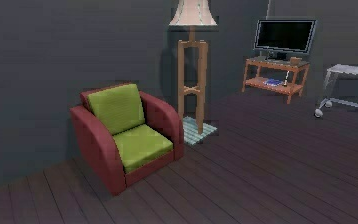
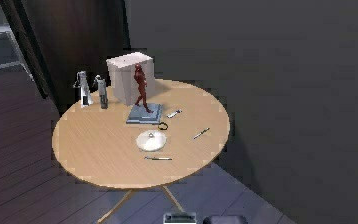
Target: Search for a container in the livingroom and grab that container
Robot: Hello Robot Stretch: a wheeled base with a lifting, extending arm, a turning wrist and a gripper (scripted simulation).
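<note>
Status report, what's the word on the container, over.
White box on round wooden table, far side. Red figurine stands right in front. Two small bottles beside it.

At the arm side view's bottom edge, just right of the middle, a small grey boxy piece [image 2: 178, 218] with a bluish top face, cut off by the edge; right of it a low dark rounded form [image 2: 239, 220], plain and matte, likewise cut off; cannot tell whether either belongs to the robot's body; colours grey, blue-grey, near-black.
</note>
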